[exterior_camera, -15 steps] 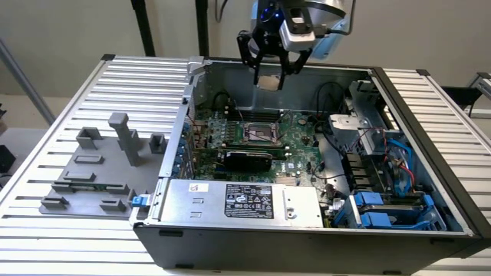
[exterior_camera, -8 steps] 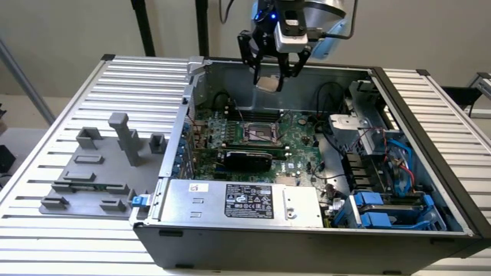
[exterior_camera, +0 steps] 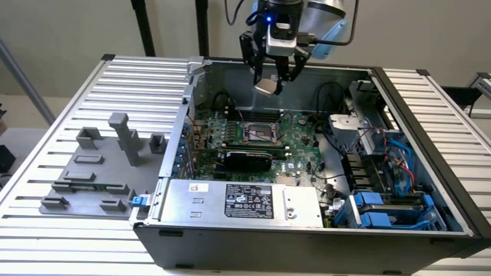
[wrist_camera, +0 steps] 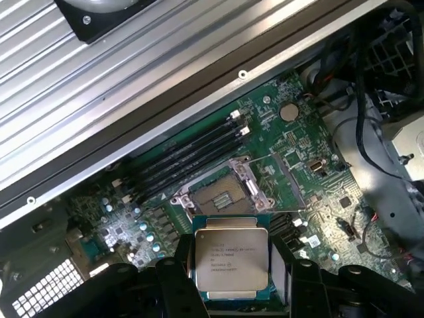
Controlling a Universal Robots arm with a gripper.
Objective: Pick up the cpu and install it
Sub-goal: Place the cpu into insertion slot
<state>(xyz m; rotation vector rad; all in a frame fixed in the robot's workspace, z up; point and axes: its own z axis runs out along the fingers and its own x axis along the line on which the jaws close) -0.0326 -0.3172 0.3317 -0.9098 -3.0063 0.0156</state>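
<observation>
The cpu [wrist_camera: 232, 260] is hanging in the air, pinched by two opposite edges between the fingers [wrist_camera: 173, 286]. They are gripping only its rim, probably so that the metal top is facing the wrist camera and the underside is touching nothing. It is hovering well above the socket [wrist_camera: 222, 192], whose contacts are showing on the motherboard [exterior_camera: 298, 127]. Around that, the computer case [exterior_camera: 307, 244] is lying opened on the slatted counter [exterior_camera: 146, 75], giving the arm a way in from above.
</observation>
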